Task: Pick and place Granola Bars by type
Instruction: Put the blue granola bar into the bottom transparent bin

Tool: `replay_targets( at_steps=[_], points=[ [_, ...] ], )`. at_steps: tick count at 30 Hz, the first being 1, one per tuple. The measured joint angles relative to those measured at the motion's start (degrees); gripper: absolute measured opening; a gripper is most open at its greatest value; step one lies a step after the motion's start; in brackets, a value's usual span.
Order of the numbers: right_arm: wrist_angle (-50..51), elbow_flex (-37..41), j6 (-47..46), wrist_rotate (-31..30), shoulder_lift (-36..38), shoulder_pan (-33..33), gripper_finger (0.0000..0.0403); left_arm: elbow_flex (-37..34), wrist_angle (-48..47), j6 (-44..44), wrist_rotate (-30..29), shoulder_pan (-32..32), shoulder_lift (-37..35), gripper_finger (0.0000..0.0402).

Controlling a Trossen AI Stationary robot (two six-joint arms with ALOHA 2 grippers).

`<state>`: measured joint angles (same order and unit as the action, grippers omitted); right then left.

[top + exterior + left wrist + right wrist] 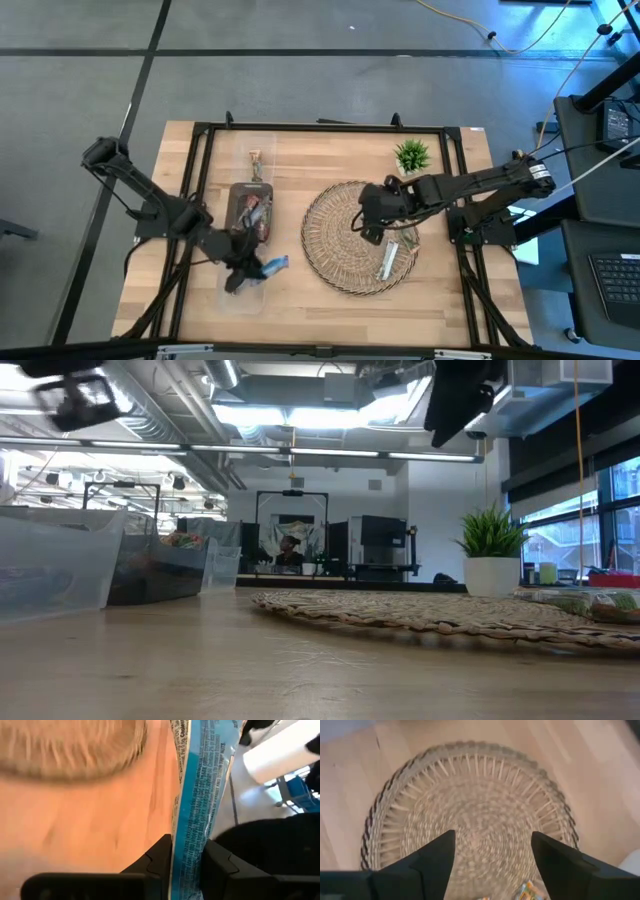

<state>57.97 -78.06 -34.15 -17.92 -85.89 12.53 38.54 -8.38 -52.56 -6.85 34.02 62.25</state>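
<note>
A blue bar [200, 805] sits clamped between the left gripper [186, 862] fingers; the right wrist view shows the right gripper [492, 852] spread open above the woven mat [470, 810].

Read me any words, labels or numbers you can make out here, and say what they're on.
Blue bar, clamped in the left claw: dense dark print runs along the wrapper, too blurred to read.
Bars on the woven mat, near the right claw: no print legible.
Bars in the clear bin: too small to read.
No other text or signs legible.
</note>
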Motion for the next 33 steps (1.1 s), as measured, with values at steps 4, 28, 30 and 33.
replay_targets(
  at_steps=[4, 28, 30, 33],
  points=[
    [-0.6, 0.0, 0.1, -2.2, 0.0, 0.0, 0.0263, 0.0, -7.3, -10.0, 0.5, 3.2, -0.1, 0.0067],
    [-1.8, 0.0, -1.5, -3.5, -0.9, 0.0, 0.0263, 0.0, -25.5, -42.5, -1.3, 5.8, 4.1, 0.0067],
    [-0.3, 0.0, -6.3, -3.6, -1.3, -0.1, 0.0263, 0.0, -25.4, -42.5, -0.6, 5.8, 5.6, 0.0067],
    [4.2, 0.0, -15.1, -4.0, -1.8, -1.3, 0.0263, 0.0, -25.3, -42.5, -0.5, 5.8, 7.3, 0.0067]
  ],
)
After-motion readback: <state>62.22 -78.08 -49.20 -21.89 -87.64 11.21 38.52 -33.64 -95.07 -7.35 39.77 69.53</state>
